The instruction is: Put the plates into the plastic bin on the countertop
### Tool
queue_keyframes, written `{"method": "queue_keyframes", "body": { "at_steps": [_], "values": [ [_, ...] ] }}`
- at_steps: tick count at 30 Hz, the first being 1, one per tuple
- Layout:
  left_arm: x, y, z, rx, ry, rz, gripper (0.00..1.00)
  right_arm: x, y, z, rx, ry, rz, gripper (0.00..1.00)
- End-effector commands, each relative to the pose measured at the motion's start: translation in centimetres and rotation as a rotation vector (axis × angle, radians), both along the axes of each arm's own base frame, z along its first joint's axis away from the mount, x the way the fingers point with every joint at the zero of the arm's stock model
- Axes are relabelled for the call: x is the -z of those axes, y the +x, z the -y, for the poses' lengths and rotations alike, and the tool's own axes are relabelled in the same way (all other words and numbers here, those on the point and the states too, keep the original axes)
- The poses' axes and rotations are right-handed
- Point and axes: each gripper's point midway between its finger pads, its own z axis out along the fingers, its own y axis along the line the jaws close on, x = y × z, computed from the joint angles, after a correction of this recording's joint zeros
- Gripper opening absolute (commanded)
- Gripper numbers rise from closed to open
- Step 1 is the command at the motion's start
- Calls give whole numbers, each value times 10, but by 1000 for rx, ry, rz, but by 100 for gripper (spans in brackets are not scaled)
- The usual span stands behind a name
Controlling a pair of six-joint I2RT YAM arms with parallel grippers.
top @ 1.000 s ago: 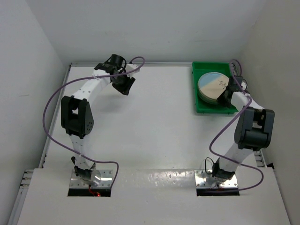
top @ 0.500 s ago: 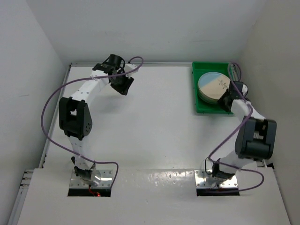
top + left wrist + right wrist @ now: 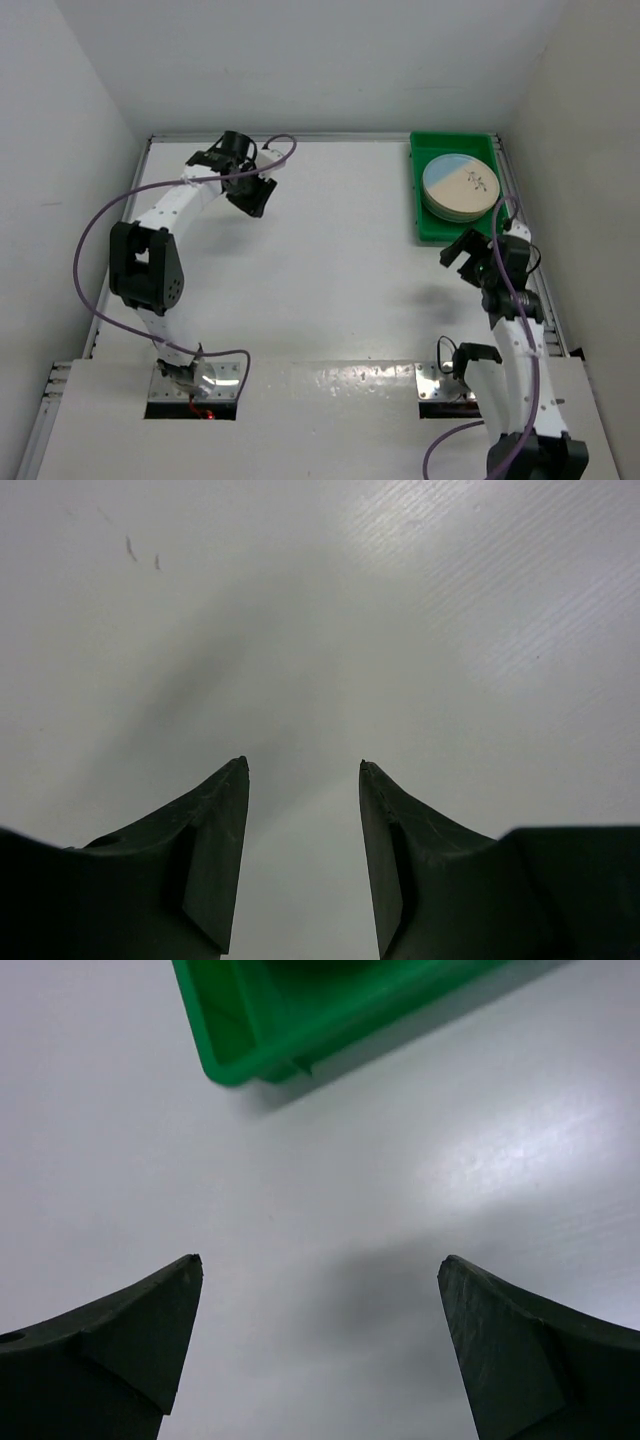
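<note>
The white surface (image 3: pixel 330 260) is seen from above, and no plate is found lying on it outside the bin (image 3: pixel 418 205), which is set at the far right corner. A stack of plates (image 3: pixel 460 187) is held inside the bin, topped by one with a blue segment; how many are stacked cannot be told, so the task is judged done or very nearly done, as far as the views show. The left arm (image 3: pixel 165 215) is stretched toward the far left, well apart from the bin, and the left jaws are held about half open over bare surface with nothing between them. The right arm (image 3: pixel 515 320) is bent near the bin's near right corner (image 3: pixel 240 1055), and the right jaws are spread wide and empty, just short of the rim. Purple cables (image 3: pixel 95 240) are looped beside both arms. Nothing is seen blocking the way to the bin.
</note>
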Motion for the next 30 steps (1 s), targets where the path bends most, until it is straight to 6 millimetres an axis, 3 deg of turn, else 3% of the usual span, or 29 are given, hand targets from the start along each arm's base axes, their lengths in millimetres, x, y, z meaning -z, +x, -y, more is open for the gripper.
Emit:
{"method": "queue_keyframes", "body": {
  "at_steps": [1,2,3,4,6,8,10,11,15,19,30],
  "values": [
    [-16,-17,-8,-29,-25,45,51,31,-35,-21,-47,82,-73,100],
    [-23,-23,-16,-27,-7,70,51,33,-38,-22,-33,91,-73,100],
    [-20,-31,-19,-14,2,66,51,29,-41,-23,-28,95,-42,100],
    [-4,-46,-25,-5,29,30,51,42,-47,-25,-28,107,-65,100],
    [-5,-61,-38,-1,42,49,51,39,-48,-26,-29,109,-25,100],
    [19,-86,-48,-5,56,2,51,43,-46,-31,-49,128,-1,100],
    [21,-100,-53,-17,53,19,51,41,-44,-31,-53,126,23,100],
    [36,-113,-53,-22,41,-7,51,41,-42,-31,-52,125,29,100],
    [51,-125,-56,-74,17,-6,51,41,-43,-30,-58,114,16,100],
    [52,-121,-68,-125,26,5,51,42,-42,-32,-72,118,5,100],
    [54,-118,-72,-140,31,18,51,42,-41,-33,-86,109,31,100]
  ]
}}
